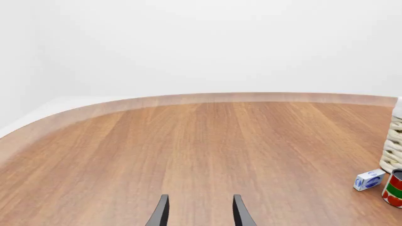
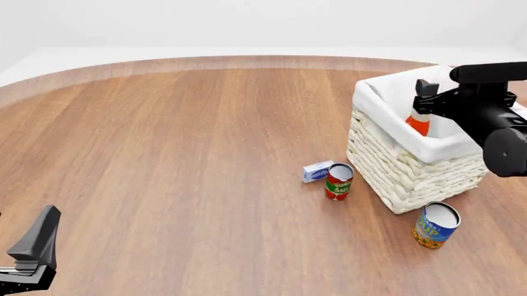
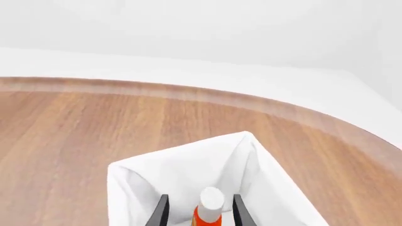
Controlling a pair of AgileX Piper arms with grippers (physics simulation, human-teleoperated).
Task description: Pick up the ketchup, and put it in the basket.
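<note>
We can read only one bit of lettering. On the red-and-green can (image 2: 339,181) standing on the table (image 2: 181,154) in the front view, white letters spell "TOMA" on the green middle band and what looks like "SAU" on the line below; the remaining letters curve out of sight. The blue-and-yellow can (image 2: 435,226) carries yellow print that we find too small to make out. The small white-and-blue box (image 2: 316,171) shows a blue oval emblem, seen also from the left wrist (image 1: 368,180), but we cannot read its letters in either view.
</note>
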